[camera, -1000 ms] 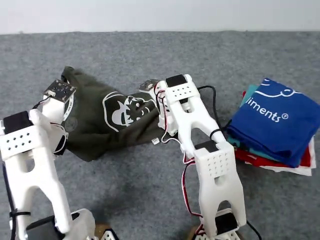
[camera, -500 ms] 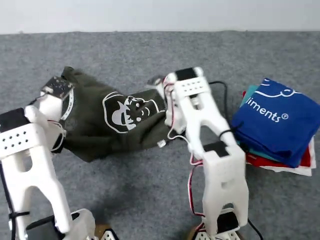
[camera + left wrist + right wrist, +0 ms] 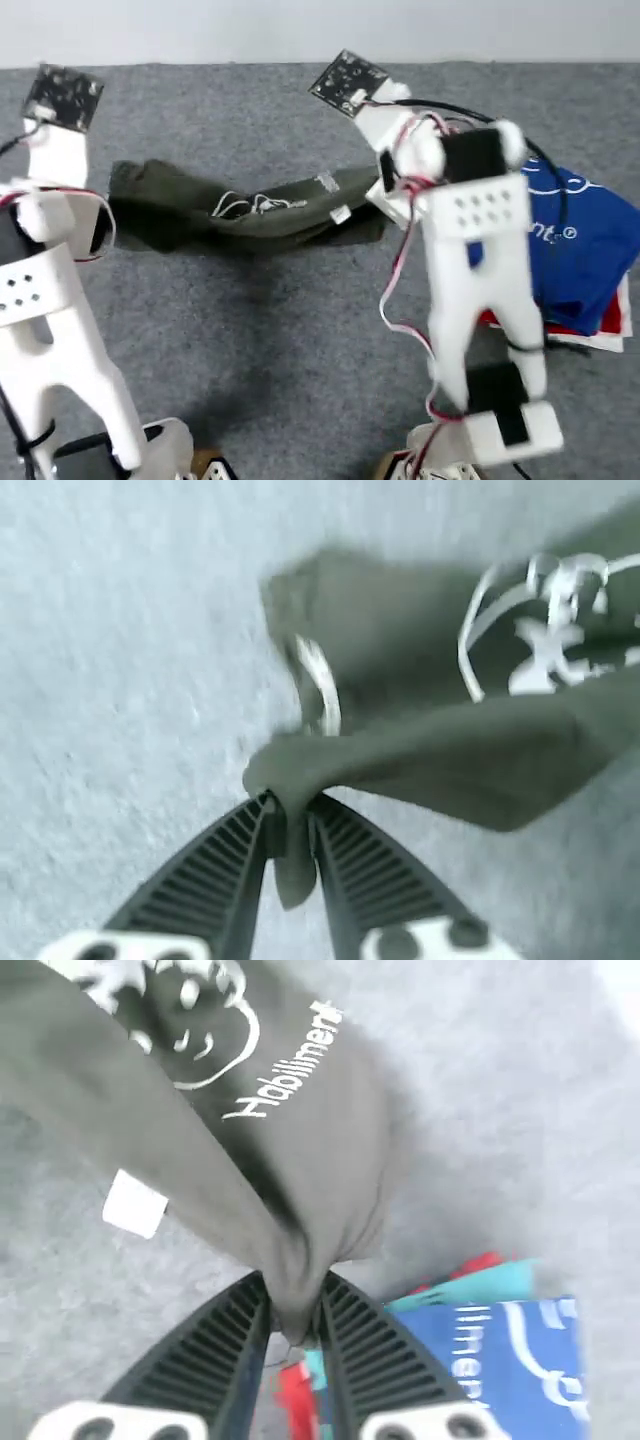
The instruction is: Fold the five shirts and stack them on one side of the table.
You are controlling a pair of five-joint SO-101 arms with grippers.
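Our left gripper (image 3: 290,830) has its ribbed fingers (image 3: 220,875) pressed together on a bunched corner of the dark green shirt (image 3: 240,210); our right gripper (image 3: 295,1310) is pinching the other end of that shirt, cloth squeezed tight between its jaws. Between the two, the shirt runs as a long, sagging band with its print partly rolled inward; a white tag (image 3: 340,213) shows along its near edge, and a shadow lies on the grey table (image 3: 260,330) beneath it. The end held by the right gripper is just beside the stack of folded shirts (image 3: 600,325); the end held by the left is well apart from the stack. A blue shirt (image 3: 590,235) tops the stack, with teal, red and white edges peeking out below; the right arm's white links cross in front of the stack's nearest corner. Away from the stack, a broad run of grey table lies on both sides of the band; the far side runs up to the wall.
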